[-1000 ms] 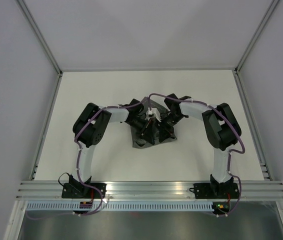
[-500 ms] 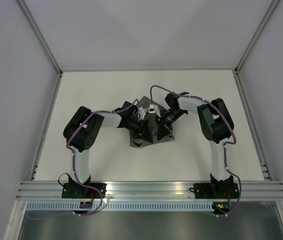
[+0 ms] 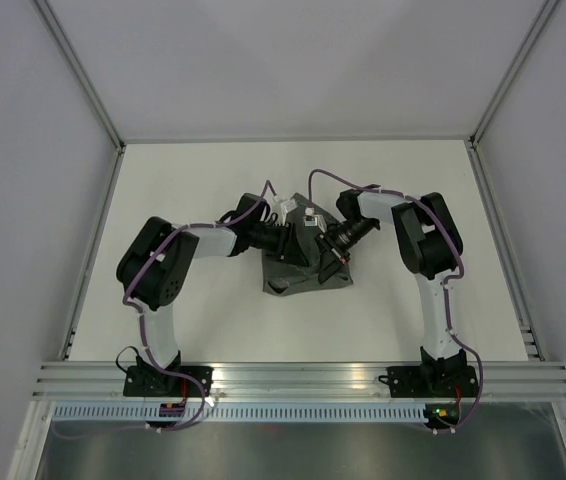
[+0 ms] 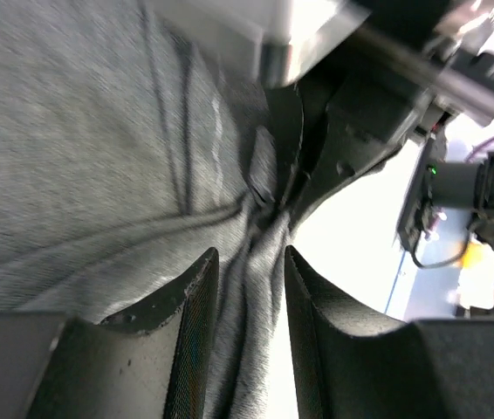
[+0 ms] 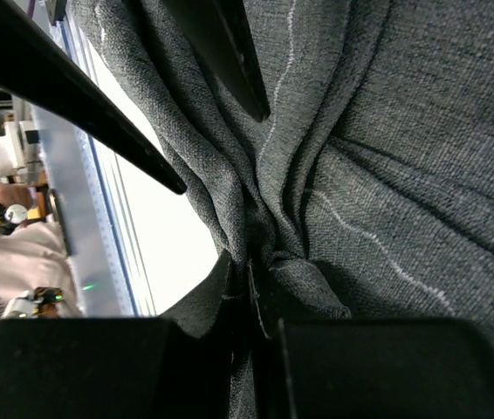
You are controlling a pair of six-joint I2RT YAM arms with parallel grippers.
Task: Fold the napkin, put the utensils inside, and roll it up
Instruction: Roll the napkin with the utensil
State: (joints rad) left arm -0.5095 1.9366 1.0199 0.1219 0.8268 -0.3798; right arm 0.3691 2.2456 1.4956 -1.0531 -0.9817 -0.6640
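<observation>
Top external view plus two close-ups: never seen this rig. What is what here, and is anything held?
The top view looks down from above and behind two robot arms, the left arm and the right arm, bolted at the near edge of a white table. A dark grey napkin lies bunched in the middle, between them. Each close-up comes from a camera on one arm's wrist, looking along that arm's own two-finger tool. The right tool is shut, pinching a gathered fold of the napkin. The left tool has a fold running between its fingers; whether it squeezes the cloth is unclear.
</observation>
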